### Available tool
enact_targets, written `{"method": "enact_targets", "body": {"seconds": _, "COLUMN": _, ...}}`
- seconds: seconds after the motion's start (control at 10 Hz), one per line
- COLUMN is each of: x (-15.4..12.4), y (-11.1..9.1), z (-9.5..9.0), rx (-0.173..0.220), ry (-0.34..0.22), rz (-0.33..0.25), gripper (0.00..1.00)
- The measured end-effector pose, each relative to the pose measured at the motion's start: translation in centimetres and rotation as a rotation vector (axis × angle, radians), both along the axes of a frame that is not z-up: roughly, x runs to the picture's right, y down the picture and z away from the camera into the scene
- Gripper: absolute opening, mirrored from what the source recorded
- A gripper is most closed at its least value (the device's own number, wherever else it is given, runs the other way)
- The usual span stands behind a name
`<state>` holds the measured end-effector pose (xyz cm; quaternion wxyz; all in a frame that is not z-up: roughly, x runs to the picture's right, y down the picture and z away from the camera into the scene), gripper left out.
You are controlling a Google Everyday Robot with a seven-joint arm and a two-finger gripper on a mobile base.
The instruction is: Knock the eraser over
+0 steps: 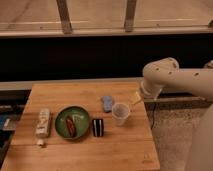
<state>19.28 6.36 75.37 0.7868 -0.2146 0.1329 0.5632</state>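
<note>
Wooden table [120, 150] centre frame, gripper [136, 98] over its far right edge, speckled grey floor [170, 132] alongside, dark wall band [75, 62] behind, metal window posts [64, 15] above, dim warm light
</note>
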Motion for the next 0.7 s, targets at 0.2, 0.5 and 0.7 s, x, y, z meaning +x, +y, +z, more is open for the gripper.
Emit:
{"method": "enact_targets", "body": {"seconds": 0.2, "x": -2.5, "y": 0.9, "z": -0.4, "rx": -0.023, "ry": -0.034, "rz": -0.036, "gripper": 0.74}}
{"method": "enact_targets", "body": {"seconds": 0.5, "x": -6.1, "y": 3.2, "z": -1.8, "rx": -0.056, "ry": -0.08, "rz": -0.098, "gripper": 0.74}}
{"method": "enact_targets", "body": {"seconds": 0.7, "x": -8.1, "y": 4.4, "z": -3.1, "rx": -0.057, "ry": -0.103, "rz": -0.138, "gripper": 0.74}}
